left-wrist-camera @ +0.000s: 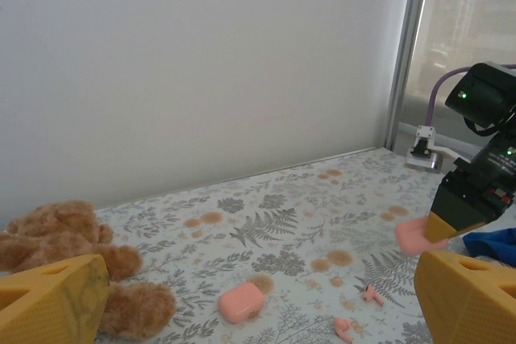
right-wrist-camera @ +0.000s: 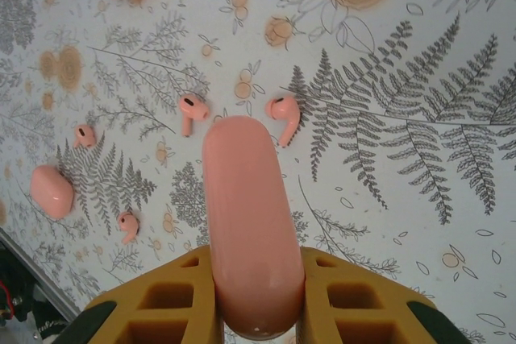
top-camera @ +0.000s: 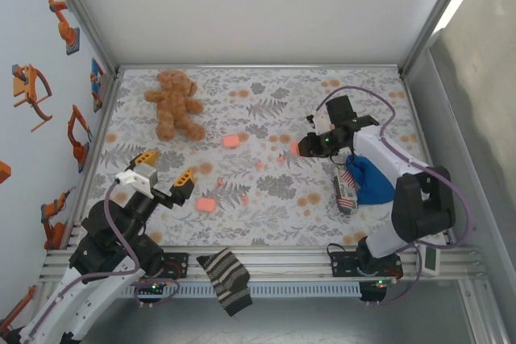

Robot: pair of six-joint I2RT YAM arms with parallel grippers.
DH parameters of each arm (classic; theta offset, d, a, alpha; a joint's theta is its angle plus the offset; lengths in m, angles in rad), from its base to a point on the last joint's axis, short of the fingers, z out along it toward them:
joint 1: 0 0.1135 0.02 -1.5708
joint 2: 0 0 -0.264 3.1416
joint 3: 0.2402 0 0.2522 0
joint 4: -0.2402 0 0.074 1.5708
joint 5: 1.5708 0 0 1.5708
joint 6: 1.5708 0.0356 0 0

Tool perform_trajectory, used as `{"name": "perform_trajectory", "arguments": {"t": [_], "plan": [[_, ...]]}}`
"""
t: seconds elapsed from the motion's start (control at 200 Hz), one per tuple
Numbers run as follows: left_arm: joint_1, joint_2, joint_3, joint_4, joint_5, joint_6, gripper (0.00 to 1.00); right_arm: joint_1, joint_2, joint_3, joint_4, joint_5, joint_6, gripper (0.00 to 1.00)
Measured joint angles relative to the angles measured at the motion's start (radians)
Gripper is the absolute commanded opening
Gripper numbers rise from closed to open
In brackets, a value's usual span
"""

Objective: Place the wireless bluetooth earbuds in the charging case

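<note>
Earbuds (top-camera: 260, 166) lie scattered on the cloth (top-camera: 266, 98) at mid-table from above, where the left gripper (top-camera: 167, 166) is spread wide and empty. From the left wrist, the right gripper (left-wrist-camera: 439, 227) is clamped on a case (left-wrist-camera: 411, 238). From the right wrist, two buds lie just past that case's tip.

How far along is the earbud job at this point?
Done: nothing; four earbuds lie loose on the floral cloth. In hand: the right gripper is shut on one pink case, while the left gripper is open and empty. Left: opening a case and seating every earbud. Two more cases rest on the cloth.
</note>
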State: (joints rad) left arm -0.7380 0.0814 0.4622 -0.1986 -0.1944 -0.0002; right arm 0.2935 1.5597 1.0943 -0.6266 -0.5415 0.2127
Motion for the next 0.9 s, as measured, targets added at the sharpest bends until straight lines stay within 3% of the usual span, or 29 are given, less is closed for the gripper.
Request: {"name": "perform_trajectory", "arguments": {"t": [0.461, 0.901], "plan": [[0.0, 0.073, -0.016, 0.003, 0.006, 0.0, 0.96, -0.129, 0.253, 0.185, -0.164, -0.079, -0.093, 0.04], [0.0, 0.076, -0.016, 0.002, 0.011, 0.0, 0.96, -0.169, 0.434, 0.28, -0.207, -0.096, -0.147, 0.11]]}}
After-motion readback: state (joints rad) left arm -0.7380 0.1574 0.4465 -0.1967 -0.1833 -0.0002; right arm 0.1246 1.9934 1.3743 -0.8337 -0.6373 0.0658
